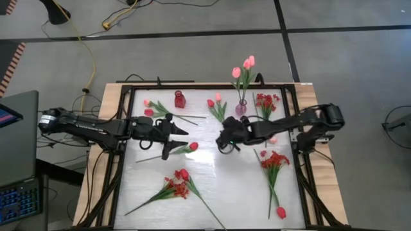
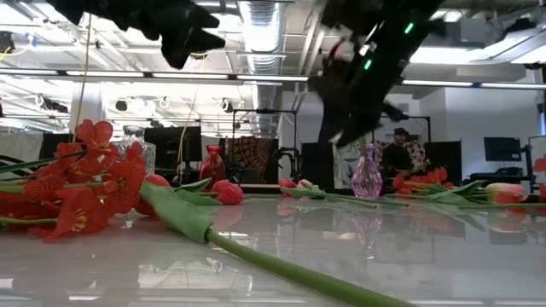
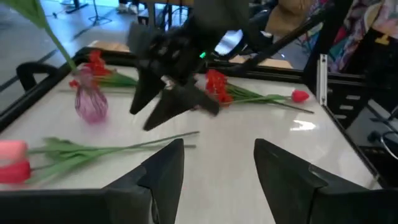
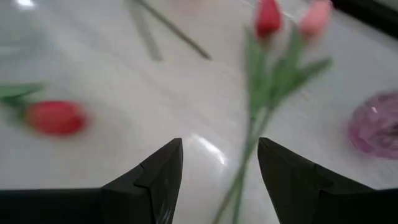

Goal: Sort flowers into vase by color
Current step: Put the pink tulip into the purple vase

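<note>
Where the camera looks straight down, the two arms reach toward each other over the middle of the white table (image 1: 212, 186). The left gripper (image 1: 182, 140) hangs with its fingers spread and empty just beside a red tulip (image 1: 192, 146) lying flat. The right gripper (image 1: 223, 140) sits a little apart from it, also holding nothing. At the far edge a purple vase (image 1: 241, 108) already carries pink tulips (image 1: 244, 64), and a red vase (image 1: 180, 99) stands to its left. A red and pink tulip pair (image 1: 216, 104) lies between the two vases. A red spray (image 1: 180, 184) lies near the front, and another red spray (image 1: 275, 160) lies on the right side.

From table height, the near spray (image 2: 85, 183) fills the left of the scene, a red tulip's green stem running across the front. The purple vase (image 2: 367, 177) and red vase (image 2: 212, 164) stand upright behind, with both arms hanging above.

Past the left wrist's fingers (image 3: 165, 168), parted with bare table between them, the other arm's gripper hovers over the table, with the purple vase (image 3: 91, 102) off to one side.

Past the right wrist's fingers (image 4: 152, 171), likewise apart and empty, lie the red tulip (image 4: 56, 117) and the tulip pair (image 4: 273, 37), with the purple vase (image 4: 376, 121) at the edge.
</note>
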